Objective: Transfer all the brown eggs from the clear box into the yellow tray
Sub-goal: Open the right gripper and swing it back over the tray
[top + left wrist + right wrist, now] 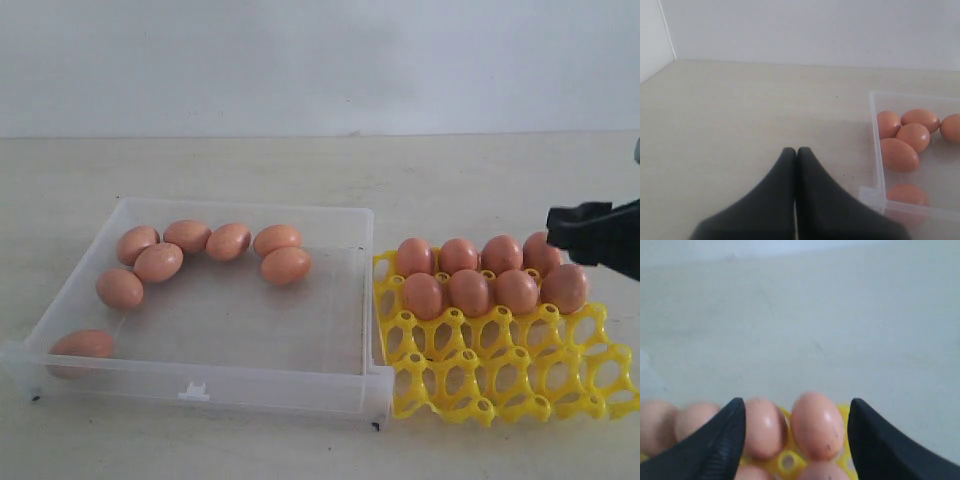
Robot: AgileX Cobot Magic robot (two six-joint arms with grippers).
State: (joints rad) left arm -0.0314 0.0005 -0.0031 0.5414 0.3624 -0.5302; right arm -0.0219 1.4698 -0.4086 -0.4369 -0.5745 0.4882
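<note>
While brown eggs [158, 262] lie in clear box [240, 208], step: fetching judged due.
Right pincer [796, 402]: wide apart, empty, above yellow tray [500, 380].
Left pincer [796, 150]: closed, empty.
Next: boxed egg to be grasped.

Orange-brown eggs [228, 242]; clear box [340, 225]; yellow tray [500, 375] (openwork lattice); black tool [796, 412].

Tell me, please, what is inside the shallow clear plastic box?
Eight smooth brown eggs lie in the clear plastic box: seven grouped far left, one at the near-left corner, veiled by the front wall.
</note>
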